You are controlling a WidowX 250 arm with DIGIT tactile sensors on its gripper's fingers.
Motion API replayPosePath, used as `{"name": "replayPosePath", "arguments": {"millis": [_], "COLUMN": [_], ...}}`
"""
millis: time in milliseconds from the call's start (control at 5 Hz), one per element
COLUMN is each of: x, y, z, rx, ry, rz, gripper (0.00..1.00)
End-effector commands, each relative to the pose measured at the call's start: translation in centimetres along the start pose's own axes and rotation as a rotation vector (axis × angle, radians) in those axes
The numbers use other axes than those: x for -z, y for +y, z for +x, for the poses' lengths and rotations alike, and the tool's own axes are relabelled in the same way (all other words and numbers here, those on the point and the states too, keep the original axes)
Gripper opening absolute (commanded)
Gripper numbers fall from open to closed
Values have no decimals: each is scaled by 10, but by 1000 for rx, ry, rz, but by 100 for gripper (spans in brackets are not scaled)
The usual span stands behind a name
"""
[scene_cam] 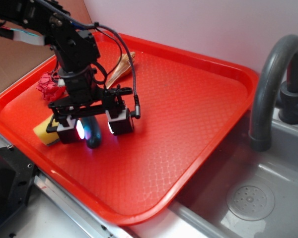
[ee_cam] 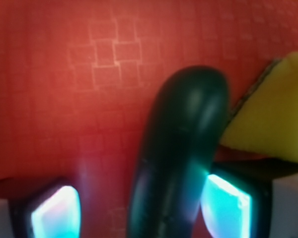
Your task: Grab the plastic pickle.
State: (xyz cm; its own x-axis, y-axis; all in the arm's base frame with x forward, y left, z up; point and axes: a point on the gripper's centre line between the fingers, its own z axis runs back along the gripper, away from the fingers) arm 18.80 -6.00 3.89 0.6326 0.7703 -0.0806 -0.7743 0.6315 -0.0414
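The plastic pickle (scene_cam: pixel 94 136) is a dark teal-green glossy capsule lying on the red tray (scene_cam: pixel 188 124), near its front left. My gripper (scene_cam: pixel 94 128) is lowered over it, open, with a lit finger on each side. In the wrist view the pickle (ee_cam: pixel 181 148) runs up from the bottom edge between the glowing pads. The right pad (ee_cam: pixel 226 206) is against or almost against its side. The left pad (ee_cam: pixel 57 213) stands well apart from it, with bare tray showing between.
A yellow wedge sponge (scene_cam: pixel 45 133) (ee_cam: pixel 273 119) lies right beside the pickle and one finger. A red crumpled paper ball (scene_cam: pixel 50 85) and a tan pointed object (scene_cam: pixel 121 67) sit behind the arm. A grey faucet (scene_cam: pixel 273 84) and sink (scene_cam: pixel 248 198) stand to the right of the tray.
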Motion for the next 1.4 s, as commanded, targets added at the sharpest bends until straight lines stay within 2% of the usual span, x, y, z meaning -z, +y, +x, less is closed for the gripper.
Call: {"name": "replayPosePath", "arguments": {"millis": [0,200,400,600,800,1000,1200], "x": [0,-7,-48,-98,-136,-167,-191], "y": [0,1,3,1,1,5,16], "z": [-5,-5,3,16,15,-1,-9], "rx": [-14,-20,48,298,559,819,873], "ry": [-37,-73,-93,-41,-60,-119,-186], "rz": [3,6,-24,-71,-182,-207,-282], "gripper": [0,0,0,0,0,0,0]}}
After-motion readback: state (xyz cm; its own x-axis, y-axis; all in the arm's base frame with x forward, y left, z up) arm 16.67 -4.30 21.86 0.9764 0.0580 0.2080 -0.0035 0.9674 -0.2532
